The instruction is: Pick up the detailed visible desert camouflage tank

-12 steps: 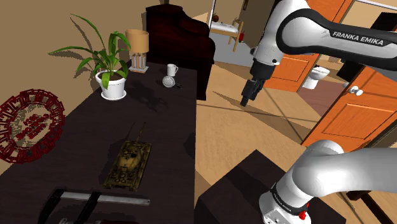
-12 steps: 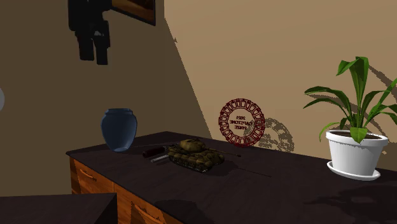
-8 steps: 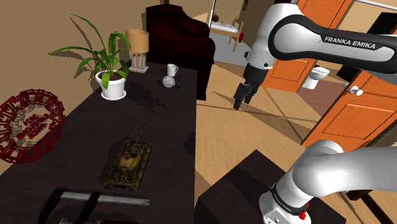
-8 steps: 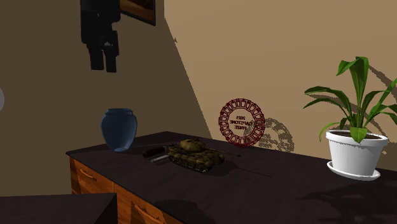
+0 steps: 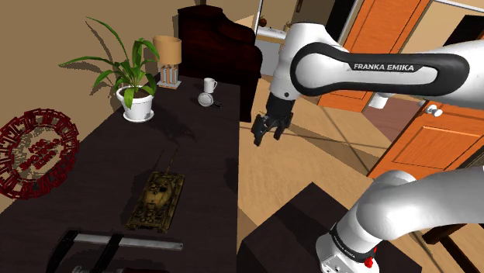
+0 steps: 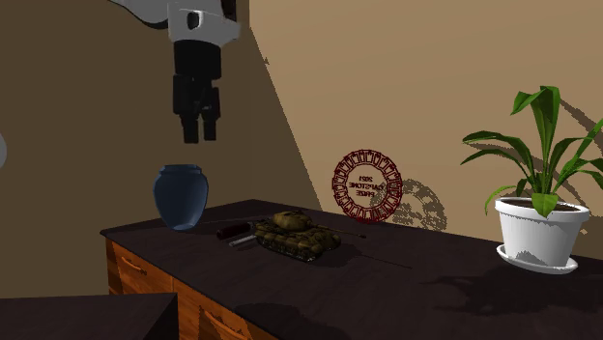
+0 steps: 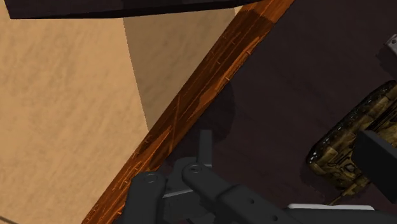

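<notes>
The tan and brown camouflage tank [image 5: 158, 200] stands on the dark table [image 5: 93, 178], its thin barrel pointing toward the plant. It also sits mid-table as the tank [image 6: 295, 232] in the second exterior view. My black gripper [image 5: 266, 134] hangs open in the air, just off the table's edge at the shoulder view's right, well above and apart from the tank. From the other side the gripper [image 6: 200, 129] hovers over a blue vase [image 6: 181, 196]. In the wrist view the tank [image 7: 347, 143] lies partly behind one finger [image 7: 380, 160].
A potted plant [image 5: 138, 99], a lamp [image 5: 167, 57] and a white mug [image 5: 209, 84] stand at the table's far end. A red wheel ornament [image 5: 35, 153] leans at the shoulder view's left. A grey and black bar [image 5: 116, 244] lies near the tank. The table's wooden edge [image 7: 191, 108] borders tan floor.
The arm has swung toward the shoulder view's left and lower, bringing the gripper from over the floor to the table's edge. The tank has not moved.
</notes>
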Robot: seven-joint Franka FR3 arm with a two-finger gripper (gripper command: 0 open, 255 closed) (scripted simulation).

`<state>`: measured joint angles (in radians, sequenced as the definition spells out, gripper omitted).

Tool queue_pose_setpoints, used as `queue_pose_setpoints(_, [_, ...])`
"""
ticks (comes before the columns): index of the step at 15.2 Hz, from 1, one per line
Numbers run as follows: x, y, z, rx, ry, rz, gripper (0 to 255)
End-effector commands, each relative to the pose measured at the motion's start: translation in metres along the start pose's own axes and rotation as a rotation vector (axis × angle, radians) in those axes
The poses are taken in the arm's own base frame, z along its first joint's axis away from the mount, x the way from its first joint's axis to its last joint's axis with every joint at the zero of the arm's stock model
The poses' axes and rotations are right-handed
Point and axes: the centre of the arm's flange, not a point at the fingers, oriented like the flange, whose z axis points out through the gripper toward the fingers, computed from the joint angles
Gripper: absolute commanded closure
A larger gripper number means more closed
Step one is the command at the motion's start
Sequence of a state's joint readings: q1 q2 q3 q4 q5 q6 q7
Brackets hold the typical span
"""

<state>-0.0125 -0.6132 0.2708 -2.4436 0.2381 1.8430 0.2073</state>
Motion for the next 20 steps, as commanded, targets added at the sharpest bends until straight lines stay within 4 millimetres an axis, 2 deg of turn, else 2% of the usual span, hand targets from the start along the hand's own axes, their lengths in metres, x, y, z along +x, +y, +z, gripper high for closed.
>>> queue_pose_setpoints(1, [0.009,-0.026,0.012,0.000,0.002,0.048,0])
queue_pose_setpoints(10, [0.066,-0.110,0.074,-0.006,0.003,0.247,0])
queue_pose_setpoints(20, [0.147,-0.189,0.144,-0.012,0.004,0.469,0])
